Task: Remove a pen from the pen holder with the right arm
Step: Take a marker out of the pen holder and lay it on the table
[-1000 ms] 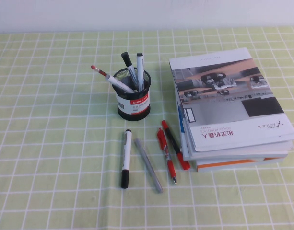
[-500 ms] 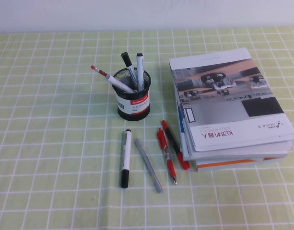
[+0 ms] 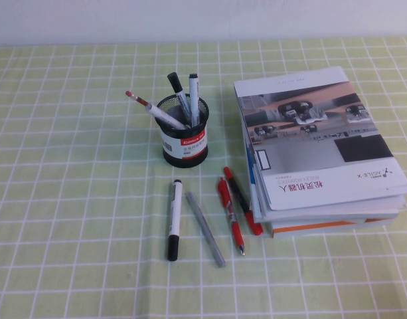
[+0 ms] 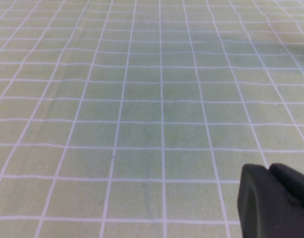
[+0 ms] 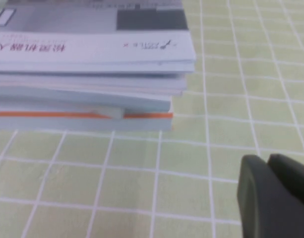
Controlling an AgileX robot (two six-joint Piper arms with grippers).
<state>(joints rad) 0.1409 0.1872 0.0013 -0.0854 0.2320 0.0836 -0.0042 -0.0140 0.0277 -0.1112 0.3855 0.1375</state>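
Right gripper (image 5: 268, 171), closed and empty, has the holder (image 3: 183, 143) ahead-left past the books (image 3: 319, 153), pens (image 3: 193, 93) near-upright; left gripper (image 4: 269, 174), closed, hangs over bare surface (image 4: 142, 124).

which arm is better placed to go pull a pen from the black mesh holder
Right, probably. The right gripper, shut, hangs low beside the stack of white books, which lies next to the black mesh pen holder. The left gripper, shut, faces only green checked tablecloth.
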